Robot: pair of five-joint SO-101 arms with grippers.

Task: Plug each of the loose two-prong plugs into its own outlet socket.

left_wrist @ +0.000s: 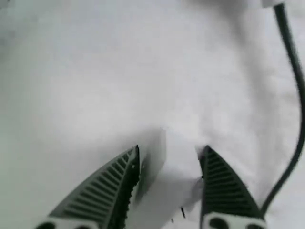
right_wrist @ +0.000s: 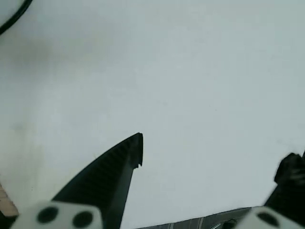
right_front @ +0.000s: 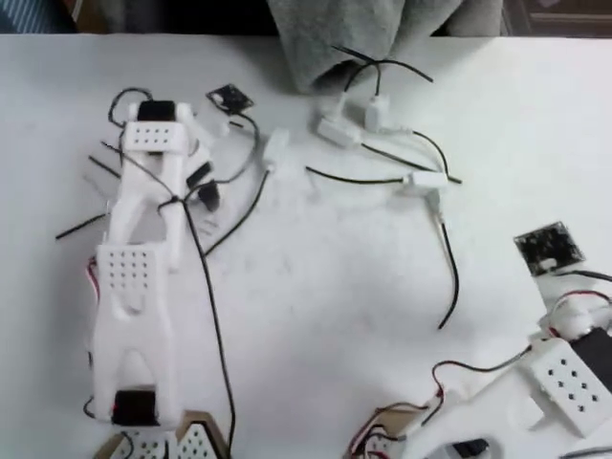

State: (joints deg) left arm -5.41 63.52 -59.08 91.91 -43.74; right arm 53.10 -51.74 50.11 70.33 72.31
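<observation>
- White plug [left_wrist: 169, 179]: judged small, light and rigid, with smooth, likely slippery sides. The black cord [left_wrist: 295, 95] beside it may tug. Best gripped across the flat flanks.
- Left gripper [left_wrist: 171, 151]: fingers pinch the plug, one on each flank, low over the table [left_wrist: 95, 71].
- Right gripper [right_wrist: 214, 148]: fingers spread wide over bare tabletop.

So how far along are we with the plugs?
Done: nothing I can confirm; the white connector pieces by the grey cloth lie scattered with their black cables, and I cannot tell if any pair is joined. In hand: the left hand is shut on a white block. The right hand is open over bare table. Left: seemingly every plug.
</observation>
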